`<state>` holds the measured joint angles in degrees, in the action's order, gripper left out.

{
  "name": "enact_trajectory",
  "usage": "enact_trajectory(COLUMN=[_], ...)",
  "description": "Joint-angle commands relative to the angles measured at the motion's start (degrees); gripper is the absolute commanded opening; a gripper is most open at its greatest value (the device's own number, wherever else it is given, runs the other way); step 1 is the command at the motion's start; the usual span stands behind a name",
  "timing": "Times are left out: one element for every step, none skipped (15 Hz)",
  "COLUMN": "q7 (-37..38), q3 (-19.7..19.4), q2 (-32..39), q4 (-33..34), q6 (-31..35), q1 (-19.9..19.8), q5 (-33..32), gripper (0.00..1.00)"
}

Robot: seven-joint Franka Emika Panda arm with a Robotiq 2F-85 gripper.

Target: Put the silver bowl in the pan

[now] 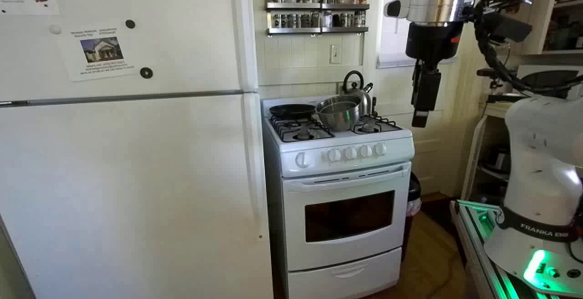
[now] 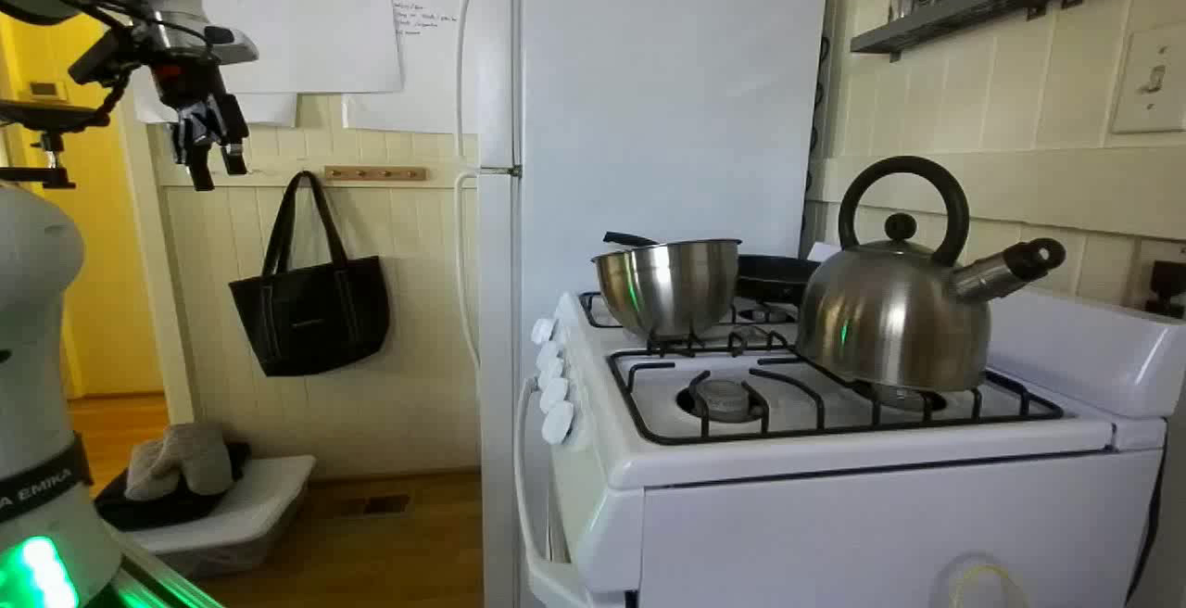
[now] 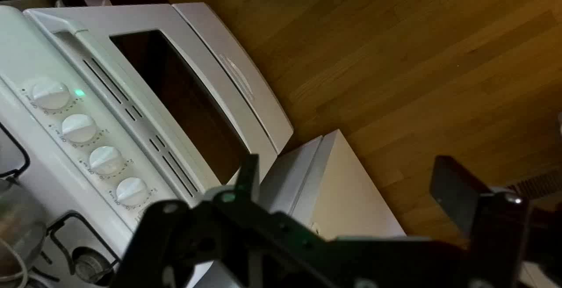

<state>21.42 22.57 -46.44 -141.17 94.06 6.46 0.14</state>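
The silver bowl [image 1: 339, 115] sits near the middle of the stove top, its rim slightly tilted. It also shows in an exterior view [image 2: 669, 291] and, cut off, at the left edge of the wrist view [image 3: 22, 217]. The dark pan [image 1: 292, 111] lies on the back burner on the fridge side, beside the bowl. In an exterior view the pan [image 2: 776, 276] is partly hidden behind the bowl and kettle. My gripper [image 1: 420, 119] hangs high in front of the stove, apart from the bowl. Its fingers are spread with nothing between them in the wrist view [image 3: 344, 165] and in an exterior view [image 2: 217, 172].
A steel kettle [image 2: 894, 321] with an arched dark handle stands at the back of the stove [image 1: 346, 171], close to the bowl. The fridge [image 1: 136, 176] rises beside the stove. Spice shelves [image 1: 319, 5] hang on the wall above. A trash bin [image 1: 413, 194] stands beside the stove.
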Motion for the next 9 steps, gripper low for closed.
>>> enact_trajectory(q7=[0.53,0.53,0.53,0.53,0.53,0.53,0.53,0.53,2.71], q3=[-0.59,-0.59,-0.59,-0.59,-0.59,-0.59,-0.59,-0.59,-0.83], q2=[0.32,0.32,0.32,0.32,0.32,0.32,0.32,0.32,0.54], q4=[0.12,0.12,0.12,0.12,0.12,0.12,0.12,0.12,0.72], q6=[-0.1,-0.1,-0.1,-0.1,-0.1,-0.1,-0.1,-0.1,0.89], q1=[0.85,0.86,0.86,0.86,0.86,0.86,0.86,0.86,-0.25], q5=[-0.48,-0.48,-0.48,-0.48,-0.48,-0.48,-0.48,-0.48,0.25], gripper=[1.0,1.0,1.0,1.0,1.0,1.0,1.0,1.0,1.0])
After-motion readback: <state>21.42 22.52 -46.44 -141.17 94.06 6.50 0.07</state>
